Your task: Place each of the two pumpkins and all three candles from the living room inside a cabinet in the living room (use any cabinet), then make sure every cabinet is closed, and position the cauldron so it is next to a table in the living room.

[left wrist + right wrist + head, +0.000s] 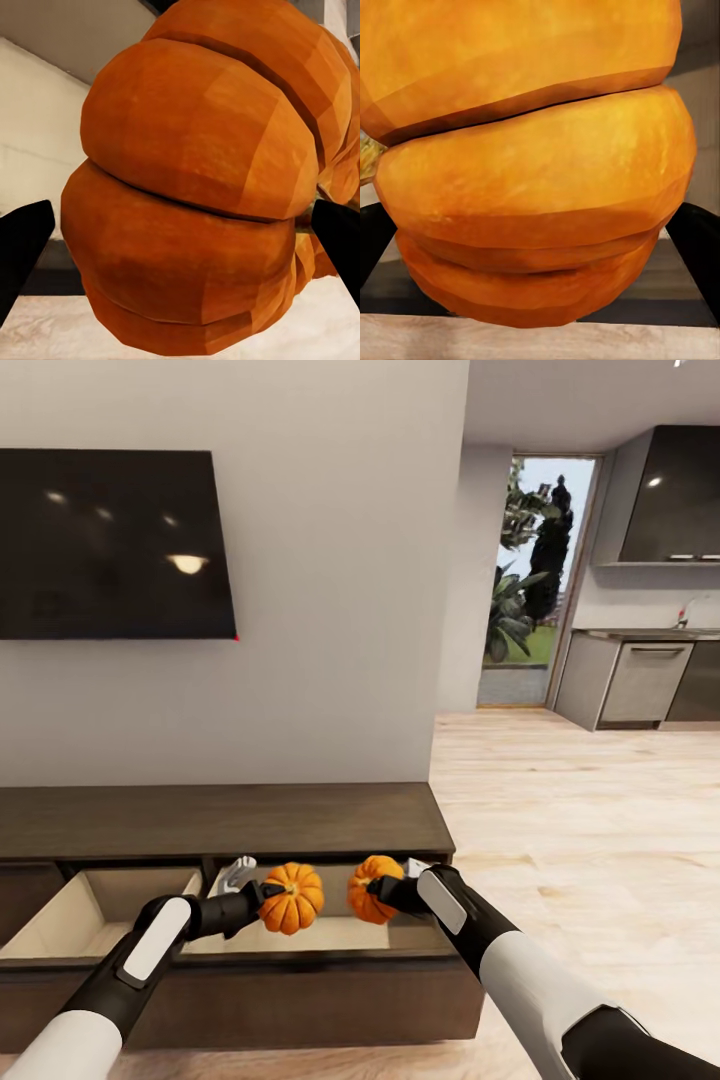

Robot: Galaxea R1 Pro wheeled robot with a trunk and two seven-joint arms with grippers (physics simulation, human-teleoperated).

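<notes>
Your left tool [262, 901] is pinching one pumpkin [292, 898]. In the left wrist view the two dark fingertips [22, 244] sit against opposite flanks of that pumpkin [195, 202], its ribs running across between them.

Your right tool [385, 892] is pinching the second pumpkin [372, 887]. In the right wrist view the fingertips [697, 244] flank the orange body [536, 187] in the same way, one at each side.

Both pumpkins are held in the air, near one another but not touching, a narrow gap between them. They hang above the open right-hand drawer [330, 932] of the long, low dark-brown cabinet [215, 818]. That drawer's pale interior shows beneath both pumpkins. Whether either pumpkin is below the drawer's rim, you cannot tell from the head view.

A second drawer [95, 912] stands open just to the left, pale interior also showing. Your left arm [130, 970] reaches over its front edge. A small light-grey metallic part [232, 874] shows behind the left tool, at the back of the drawers; what it is cannot be told.

The cabinet stands against a grey wall, with a dark screen [110, 545] mounted above it. To the right, light wooden floor [580, 810] runs back to a kitchen with grey units [640, 680] and a glazed doorway [530, 580] showing greenery outside.
</notes>
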